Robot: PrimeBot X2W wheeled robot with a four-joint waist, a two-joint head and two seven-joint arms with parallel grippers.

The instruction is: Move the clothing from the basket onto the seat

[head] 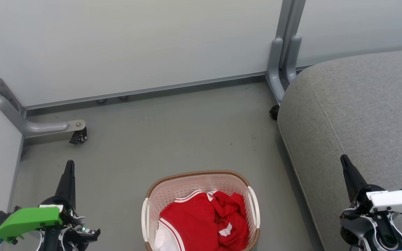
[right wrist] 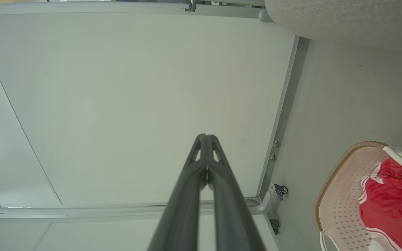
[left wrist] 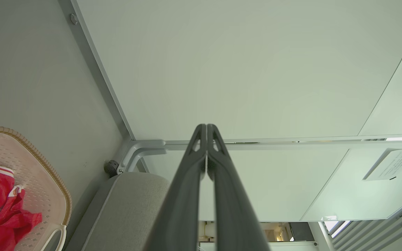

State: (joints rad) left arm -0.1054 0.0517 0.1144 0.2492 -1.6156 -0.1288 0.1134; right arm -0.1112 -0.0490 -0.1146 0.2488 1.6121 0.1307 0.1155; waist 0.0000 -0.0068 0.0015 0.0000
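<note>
Left claw (head: 70,164) and right claw (head: 343,159) sit closed; clothing (head: 201,219) fills basket (head: 194,173) near seat (head: 361,104).

Your left gripper (head: 69,167) sits low on your left, jaws pressed together, pointing forward; your right gripper (head: 344,161) mirrors it on the right, likewise closed.

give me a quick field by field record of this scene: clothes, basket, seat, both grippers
clothing: soft bright red fabric garments with white trim, bunched inside the basket
basket: oval cream perforated plastic basket with brown woven-look rim, on the grey floor
seat: large light grey fabric sofa cushion, right of basket, no clothing on it
left gripper: shut, empty, left of basket
right gripper: shut, empty, by the seat
progress: not started
</note>
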